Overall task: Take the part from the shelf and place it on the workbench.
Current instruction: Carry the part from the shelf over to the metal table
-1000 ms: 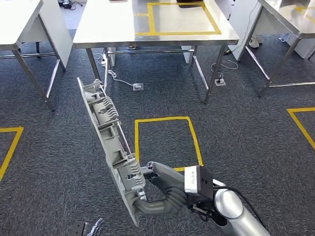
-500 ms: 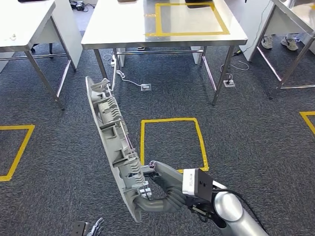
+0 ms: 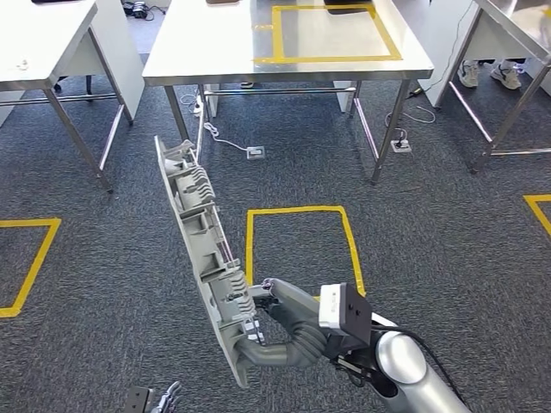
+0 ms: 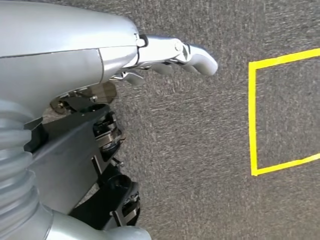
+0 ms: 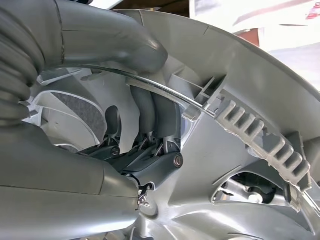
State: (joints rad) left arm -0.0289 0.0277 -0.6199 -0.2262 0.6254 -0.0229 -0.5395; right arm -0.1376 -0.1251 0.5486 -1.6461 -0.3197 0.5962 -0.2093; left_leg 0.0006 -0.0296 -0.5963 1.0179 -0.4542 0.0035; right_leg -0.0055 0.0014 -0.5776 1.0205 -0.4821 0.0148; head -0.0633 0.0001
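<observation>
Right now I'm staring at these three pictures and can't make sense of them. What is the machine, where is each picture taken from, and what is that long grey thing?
This is a two-armed walking robot. The wide picture is its own head view, looking forward and down. Its right hand grips a long grey plastic part near the lower end, so the part slants upward above the carpet. Ahead stands a steel workbench with a yellow tape rectangle on its top; another yellow square is taped to the floor.

The other two pictures come from cameras at the wrists. The right wrist view shows the hand's fingers wrapped around the part's ribbed inside. The left wrist view looks down at the carpet past the left hand, which holds nothing.
</observation>
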